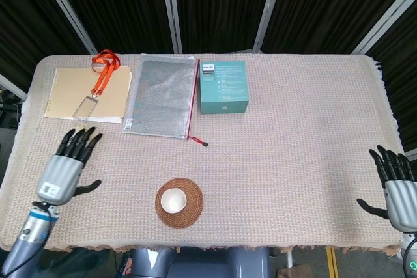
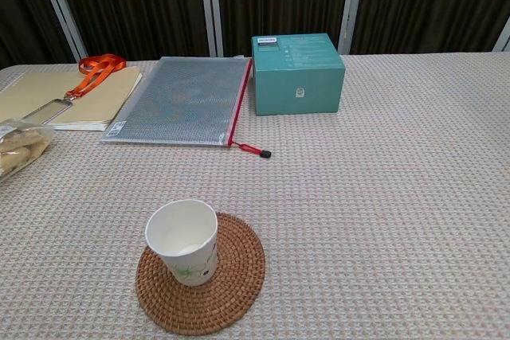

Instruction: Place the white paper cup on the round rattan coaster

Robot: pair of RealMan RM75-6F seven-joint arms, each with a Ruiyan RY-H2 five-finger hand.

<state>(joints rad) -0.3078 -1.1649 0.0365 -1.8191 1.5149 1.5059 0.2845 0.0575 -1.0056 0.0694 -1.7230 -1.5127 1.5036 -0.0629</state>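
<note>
The white paper cup (image 1: 174,200) (image 2: 184,240) stands upright on the round rattan coaster (image 1: 189,215) (image 2: 235,276) near the table's front edge, a little left of the coaster's middle. Nothing touches it. My left hand (image 1: 65,168) hovers far to the left of the cup over the table's left side, fingers spread and empty. At the right edge of the table my right hand (image 1: 396,188) is also spread with nothing in it. Neither hand shows in the chest view.
A teal box (image 1: 223,86) (image 2: 297,72) and a mesh zip pouch (image 1: 161,94) (image 2: 183,99) lie at the back. A tan folder (image 1: 88,94) with an orange lanyard (image 1: 104,69) and a snack bag (image 1: 79,143) sit back left.
</note>
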